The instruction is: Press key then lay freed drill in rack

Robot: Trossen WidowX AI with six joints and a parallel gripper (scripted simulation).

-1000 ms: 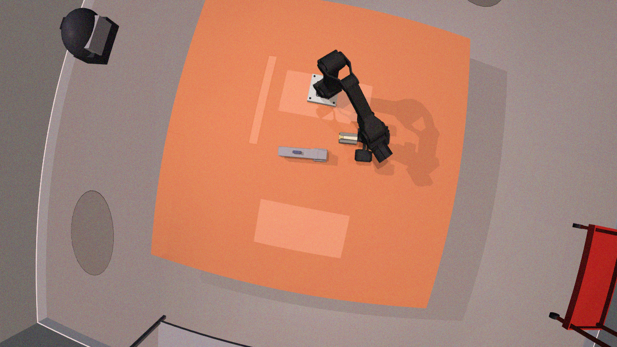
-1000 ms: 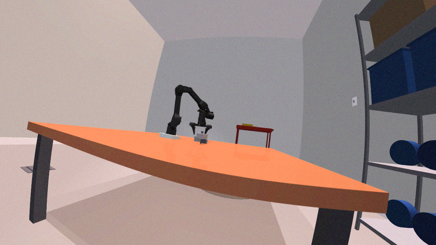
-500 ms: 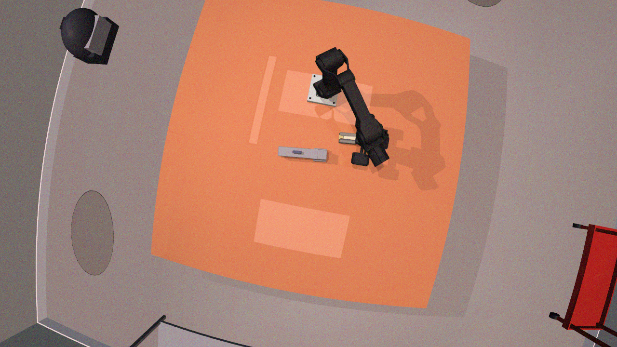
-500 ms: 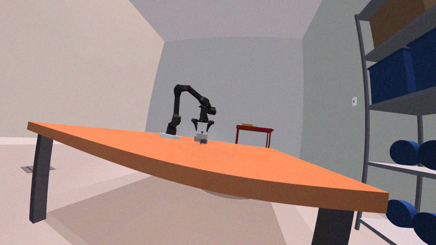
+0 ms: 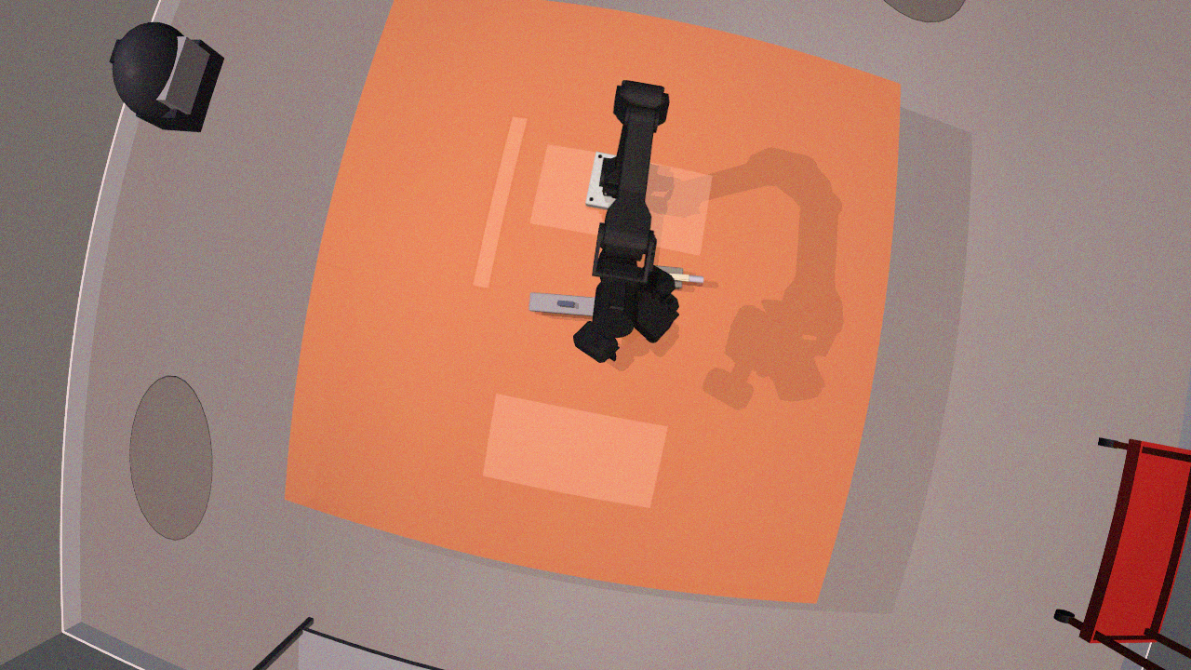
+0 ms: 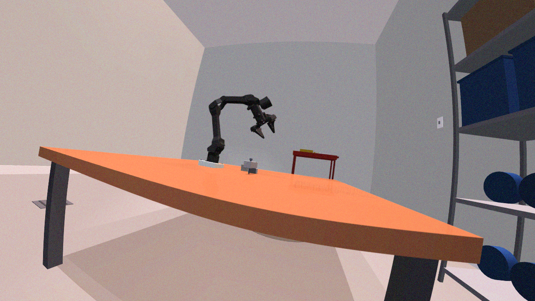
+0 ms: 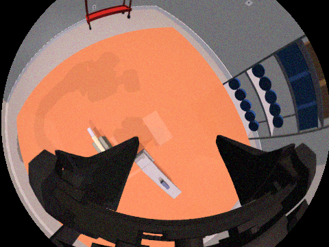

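A long pale grey block (image 5: 543, 303) (image 6: 250, 164) (image 7: 149, 167) lies on the table, with a small blue-grey key (image 5: 567, 303) (image 6: 250, 159) (image 7: 164, 184) on its top. The drill (image 5: 696, 279) (image 7: 97, 142), cream with a lilac end, lies between the grey rails of the low rack (image 5: 673, 270) (image 7: 105, 142). The lilac end sticks out beyond the rails. The arm in the top view and a finger in the wrist view hide the rest of both. My gripper (image 6: 268, 135) (image 7: 178, 138) is open and empty, high above the table and apart from the block and the rack.
The arm's white base plate (image 5: 593, 196) (image 6: 211, 164) sits on the orange table (image 5: 374, 374) (image 6: 299, 198) (image 7: 178, 86). Pale rectangles (image 5: 574, 449) (image 7: 157, 128) mark the table top. A red bench (image 5: 1141, 542) (image 6: 316, 154) (image 7: 109, 13) and tall shelving (image 6: 452, 112) stand beyond the table.
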